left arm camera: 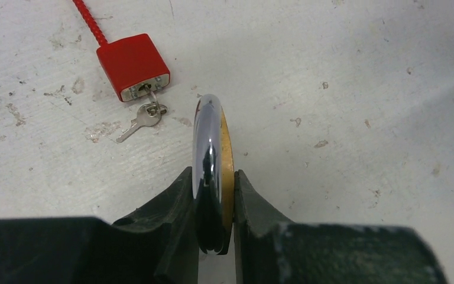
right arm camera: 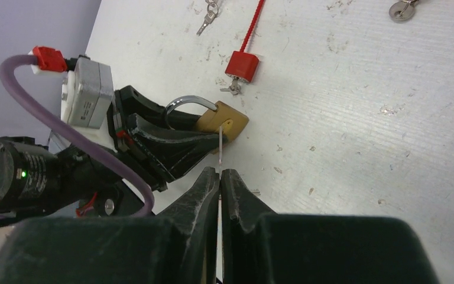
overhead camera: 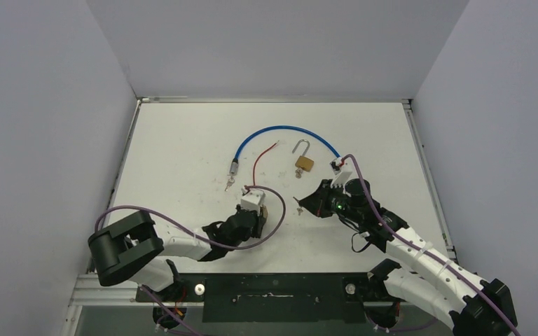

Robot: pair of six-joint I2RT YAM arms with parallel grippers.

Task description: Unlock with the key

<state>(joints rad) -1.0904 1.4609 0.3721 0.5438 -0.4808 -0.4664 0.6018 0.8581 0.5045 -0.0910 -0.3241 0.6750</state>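
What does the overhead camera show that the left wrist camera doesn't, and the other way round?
Only overhead: the blue cable, a second padlock lying open, and the right pincer with its key. Only left wrist: a red lock body with a small key hanging from it. Both: the red cable and the brass padlock gripped in the left pincer.

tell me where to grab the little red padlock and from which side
Take the small red square padlock by its body, closing across the two bare side edges from straight above. It lies flat on the white table, the thin red cable leaves one end and the small silver key hangs at the other.
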